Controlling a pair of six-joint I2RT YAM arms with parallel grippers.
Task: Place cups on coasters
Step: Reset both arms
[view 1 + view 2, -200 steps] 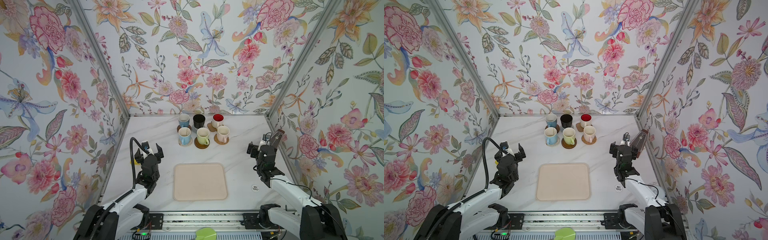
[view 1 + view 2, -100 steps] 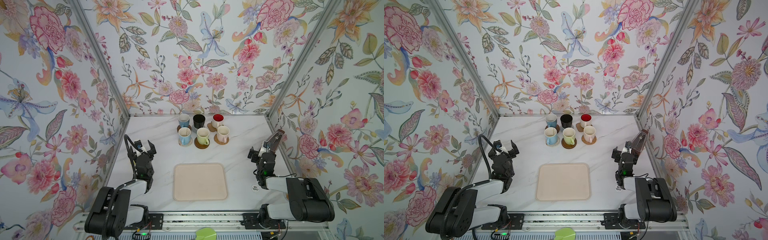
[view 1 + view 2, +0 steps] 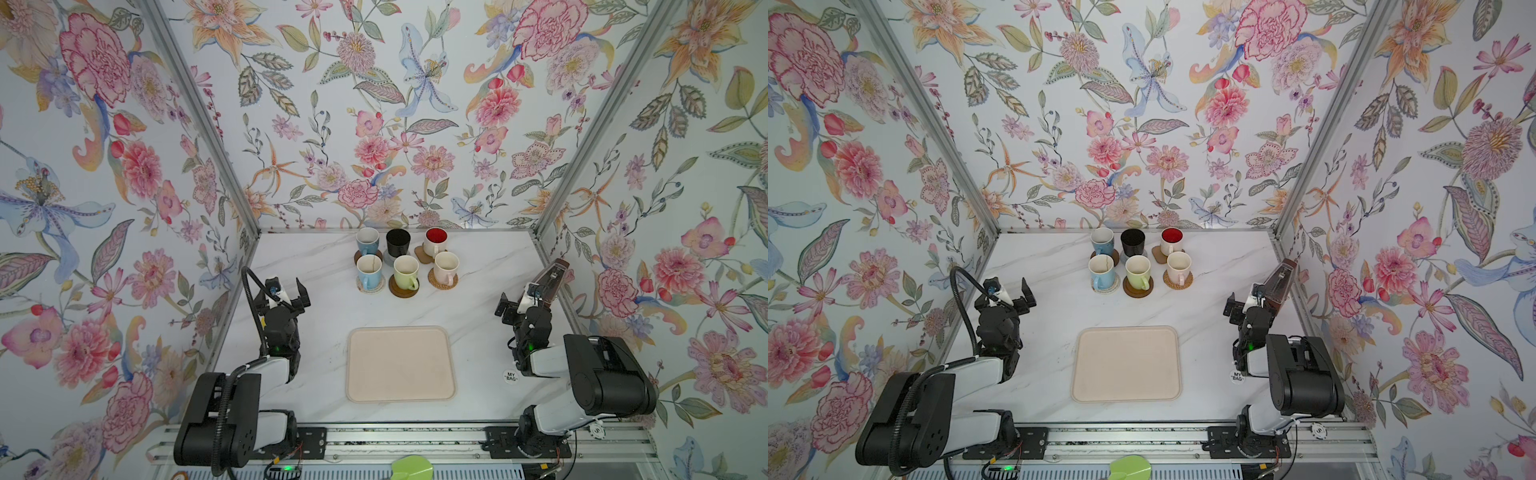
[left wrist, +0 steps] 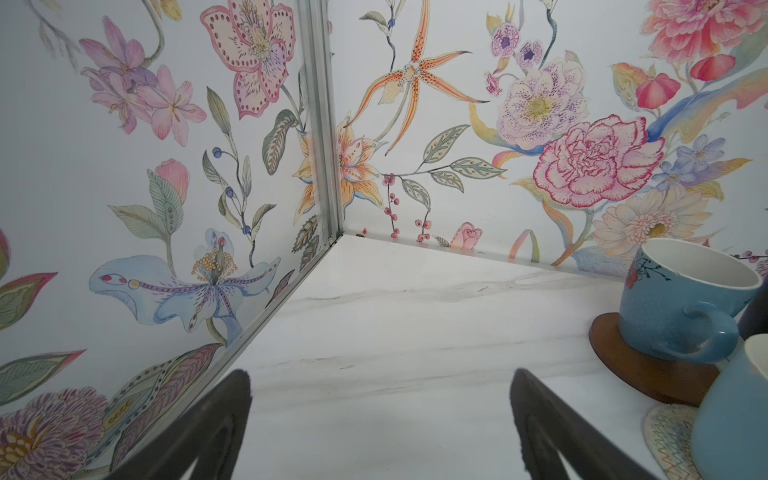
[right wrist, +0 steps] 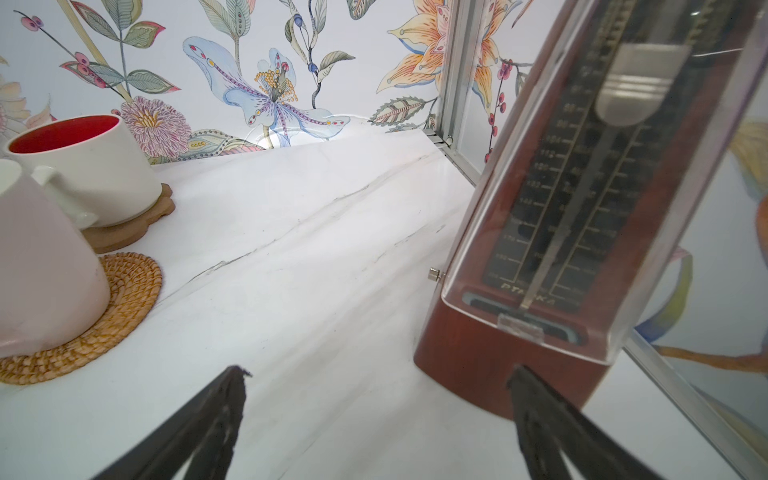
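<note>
— Where are the cups [image 3: 1138, 270]?

— All six stand upright, each on its own coaster, in two rows of three. Behind are the light blue mug [image 3: 367, 240], black mug [image 3: 398, 243] and red-lined white mug [image 3: 435, 241]. In front are the second light blue mug [image 3: 369, 269], pale green mug [image 3: 406, 271] and pale pink mug [image 3: 446, 265].

— And from the grippers?

— Ahead of both and inward: rightward of the left gripper [image 3: 286, 293], leftward of the right gripper [image 3: 519, 305]. The rows run crosswise between them. The left gripper is nearer the blue pair, on the dark brown disc [image 4: 636, 370] and cream woven coaster [image 4: 665, 440]. The right is nearer the pale pink mug, on the rattan coaster [image 5: 104, 324].

— Jaws?

— Both spread wide and empty, well apart from every mug. A metronome [image 5: 582, 208] stands just beside the right gripper, on its outer side.

— What remains?

— Nothing, I judge: no cup sits off a coaster.
</note>
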